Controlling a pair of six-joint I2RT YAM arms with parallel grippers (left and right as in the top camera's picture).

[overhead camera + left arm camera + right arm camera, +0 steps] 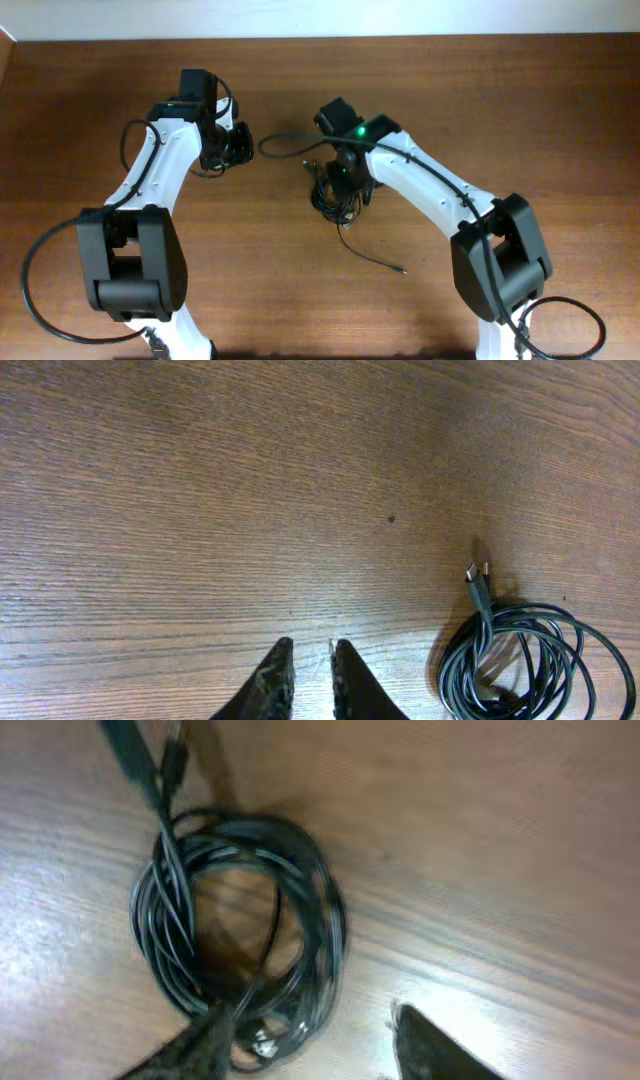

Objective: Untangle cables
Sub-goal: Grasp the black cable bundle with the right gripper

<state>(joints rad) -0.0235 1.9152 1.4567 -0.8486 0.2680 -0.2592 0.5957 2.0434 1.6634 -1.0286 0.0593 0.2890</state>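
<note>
A tangled coil of thin black cables (335,197) lies mid-table, with a loose end trailing toward the front (385,262). My right gripper (347,180) hovers over this coil. In the right wrist view the coil (240,920) sits ahead of the open right gripper (315,1045), whose left finger (200,1042) overlaps the coil's near edge. My left gripper (312,675) is slightly open over bare wood with nothing between its fingers. A coiled cable (530,660) with a small plug (478,575) lies to its right, apart from it.
The brown wooden table (500,110) runs back to a pale wall edge (320,20). Thick black arm cables loop beside both arm bases (40,250), (570,320).
</note>
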